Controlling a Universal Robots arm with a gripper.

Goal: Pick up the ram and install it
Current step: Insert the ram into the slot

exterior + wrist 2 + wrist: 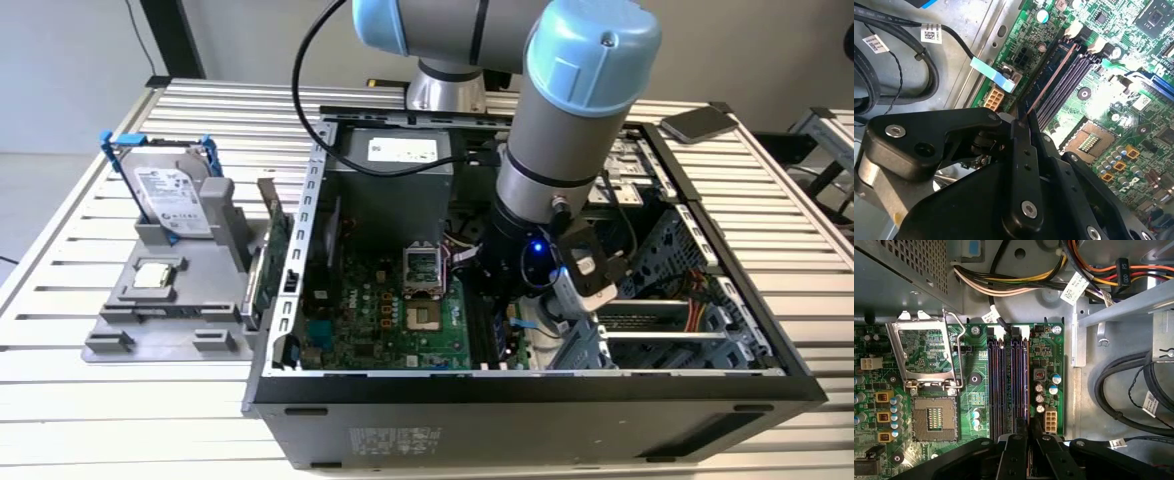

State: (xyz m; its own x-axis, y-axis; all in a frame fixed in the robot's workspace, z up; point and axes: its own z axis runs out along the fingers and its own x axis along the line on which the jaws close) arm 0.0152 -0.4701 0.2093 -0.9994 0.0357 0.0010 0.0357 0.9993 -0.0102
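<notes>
Exterior view first: the arm [561,130] plunges into the open computer case [534,385] on the slatted table [120,430], right of centre in the frame. Its gripper [514,320] is low over the right edge of the green motherboard [387,320]. Over at the exterior view's left, a hard drive [171,195] stands upright in a grey holder [167,315], well apart from the action.

Now the second wrist view, and here's the close-up. The black fingers [1024,145] are pinched together on the near end of the ram [1051,75]. The dark stick runs away from them with its bare top edge showing, standing in the outermost memory slot. The empty memory slots [1074,70] lie just beside it, with the CPU socket [1088,142] near.

First wrist view: the fingers [1016,450] meet over the row of memory slots [999,385]. The ram [1028,390] is a thin dark line in the slot beside the capacitors [1046,385]. The claw looks clamped on it, though I can't tell whether the stick is pressed fully home. The CPU socket [934,417] sits open, well clear of the slots.
</notes>
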